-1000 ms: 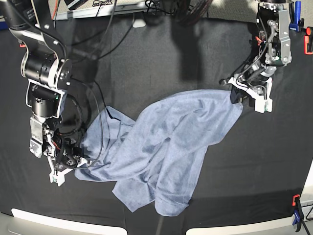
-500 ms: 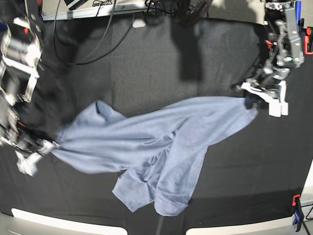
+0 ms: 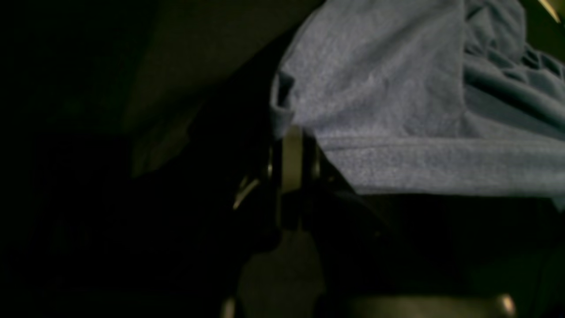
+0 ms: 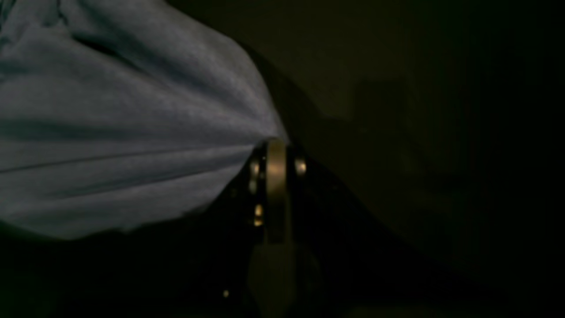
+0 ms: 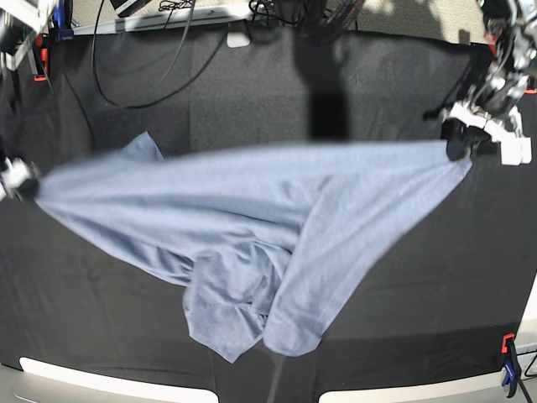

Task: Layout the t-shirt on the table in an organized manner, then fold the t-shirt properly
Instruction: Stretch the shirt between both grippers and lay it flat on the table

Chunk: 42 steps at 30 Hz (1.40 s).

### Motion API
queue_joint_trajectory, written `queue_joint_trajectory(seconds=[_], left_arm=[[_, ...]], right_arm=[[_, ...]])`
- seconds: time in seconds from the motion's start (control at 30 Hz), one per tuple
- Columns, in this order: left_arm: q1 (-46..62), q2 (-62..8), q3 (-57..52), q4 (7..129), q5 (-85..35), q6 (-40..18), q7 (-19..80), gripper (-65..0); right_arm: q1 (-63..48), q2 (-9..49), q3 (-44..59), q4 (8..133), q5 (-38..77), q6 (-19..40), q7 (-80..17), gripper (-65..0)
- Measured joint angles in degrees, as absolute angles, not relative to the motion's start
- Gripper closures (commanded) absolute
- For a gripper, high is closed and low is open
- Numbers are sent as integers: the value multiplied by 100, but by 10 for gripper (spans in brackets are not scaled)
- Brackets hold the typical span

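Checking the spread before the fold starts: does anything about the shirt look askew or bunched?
Yes. The t-shirt is stretched taut along its top edge between the left gripper and the right gripper, but its lower middle hangs in a twisted, bunched lump near the table's front edge, so it is not flat.
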<state>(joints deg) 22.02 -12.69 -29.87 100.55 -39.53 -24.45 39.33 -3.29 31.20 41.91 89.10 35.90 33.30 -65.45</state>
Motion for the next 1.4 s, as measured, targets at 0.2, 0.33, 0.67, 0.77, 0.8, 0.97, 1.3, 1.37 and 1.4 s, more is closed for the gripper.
queue_joint_trajectory(seconds=[0.2,0.33,0.67,0.77,0.8,0.97,1.3,1.37,1.4], left_arm=[[2550,-1282,-3441,10363,-4130,-2453,4101,0],[2749,-1293,-3660,10554,-4178,-2453,4073,0],[2794,-1288,-3673,10578,-3981,-2453,4416,-267],[2794,-1352,-3671,10578,-3983,-2471,4421,-299],[2794,-1441,-3671,10578,-3979,-2469,4423,-299],[2661,-1822,-3677,10578,-3964,-2467,4331,-299],[1463,-1861,-3006,10575,-3940,-2469,4372,-297],[1166,-1859,-2582,10575,-3924,-2471,4390,-294],[1013,-1859,-2362,10575,-3813,-2497,4383,-294]], right_arm=[[-1455,3089,5194,9570,3658,3323,-6549,0],[-1844,2932,5653,9649,3946,3459,-6549,0],[-1824,2873,5813,9649,4897,3474,-6565,-144],[-1732,2871,5813,9649,5199,3505,-6552,-246],[-1667,2873,5813,9649,5207,3518,-6554,-251],[-1151,2875,5590,9649,5205,3564,-6499,-251],[-121,2880,3732,9345,4029,3577,-6202,-251],[158,2906,3441,9168,3830,3509,-6112,-251],[292,2904,3317,9039,3747,3450,-6088,-251]])
